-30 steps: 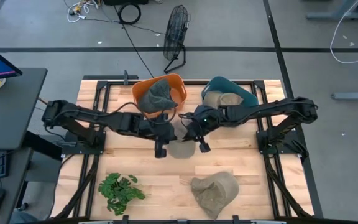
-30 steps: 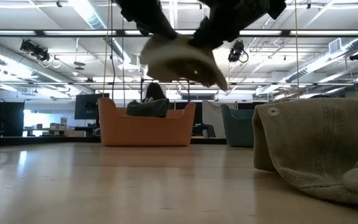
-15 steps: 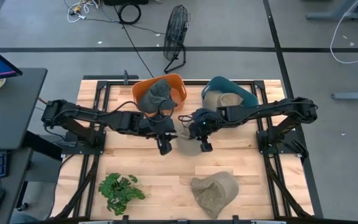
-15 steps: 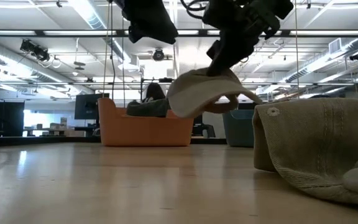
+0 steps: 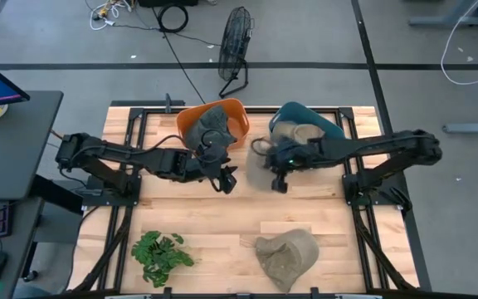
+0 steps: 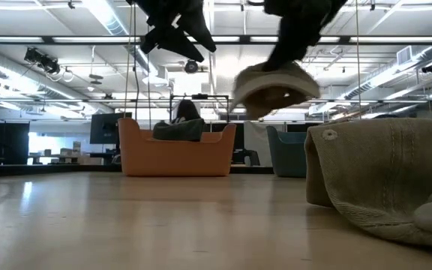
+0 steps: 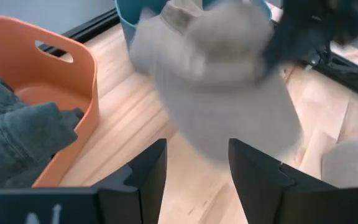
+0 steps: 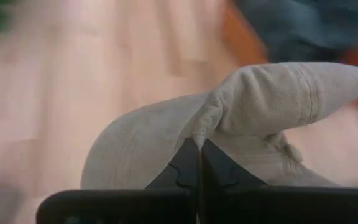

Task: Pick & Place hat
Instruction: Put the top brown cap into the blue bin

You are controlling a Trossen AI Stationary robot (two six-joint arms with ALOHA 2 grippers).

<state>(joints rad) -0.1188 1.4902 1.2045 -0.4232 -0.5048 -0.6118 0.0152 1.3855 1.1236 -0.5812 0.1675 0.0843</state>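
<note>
A beige hat [image 5: 260, 172] hangs in the air above the table's middle, with my right gripper [image 5: 277, 185] shut on it; in the low view the hat [image 6: 274, 88] is well clear of the wood. My left gripper [image 5: 225, 179] stands open just left of the hat, touching nothing; in its wrist view the hat [image 7: 222, 93] floats beyond the parted fingers [image 7: 146, 175]. A second beige hat [image 5: 287, 256] lies on its side on the table near the front edge. My right gripper pinches a raised fold of the hat's cloth [image 8: 211, 118] between its two shut fingers [image 8: 191, 163]. The hat spreads out beyond the fingertips and hangs below the gripper, lifted clear of the table.
An orange bin [image 5: 236, 109] with a dark denim hat [image 5: 211, 126] stands at the far edge, a teal bin [image 5: 293, 110] with beige hats [image 5: 299, 132] to its right. A green plant [image 5: 163, 253] lies at the front left. Bare wood lies between.
My left gripper has opened and let go of the hat, drawing back a little toward the far edge. My right gripper, still shut, has carried the hat away from it, toward the table's right and far edge and the teal bin, the hat swinging below it.
</note>
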